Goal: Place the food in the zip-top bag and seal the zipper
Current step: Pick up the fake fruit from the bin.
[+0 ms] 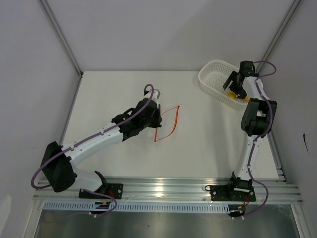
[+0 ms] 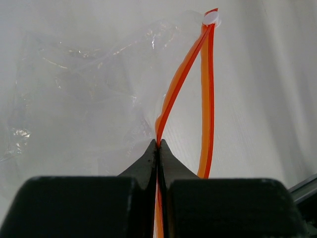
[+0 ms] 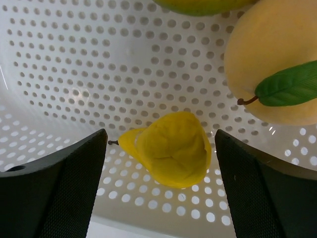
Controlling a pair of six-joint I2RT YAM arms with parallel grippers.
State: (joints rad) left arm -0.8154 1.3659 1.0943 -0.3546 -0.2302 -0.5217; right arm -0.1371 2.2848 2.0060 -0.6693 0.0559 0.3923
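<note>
The clear zip-top bag [image 2: 84, 94] is held up by its mouth over the white table, its red-orange zipper [image 2: 184, 74] split into two strips so the mouth gapes. My left gripper [image 2: 158, 144] is shut on one strip of the zipper [image 1: 168, 124], mid-table. My right gripper [image 3: 161, 141] hangs open inside the white basket [image 1: 213, 74], its fingers on either side of a small yellow fruit [image 3: 171, 146] without touching it. A larger pale-yellow fruit with a green leaf [image 3: 270, 64] lies beyond on the right, and a third fruit [image 3: 198, 5] shows at the top edge.
The perforated basket wall [image 3: 74, 64] curves close around my right gripper. The basket stands at the table's far right, near the side wall and a metal rail [image 1: 280, 163]. A rail [image 1: 168, 191] bearing both arm bases runs along the near edge.
</note>
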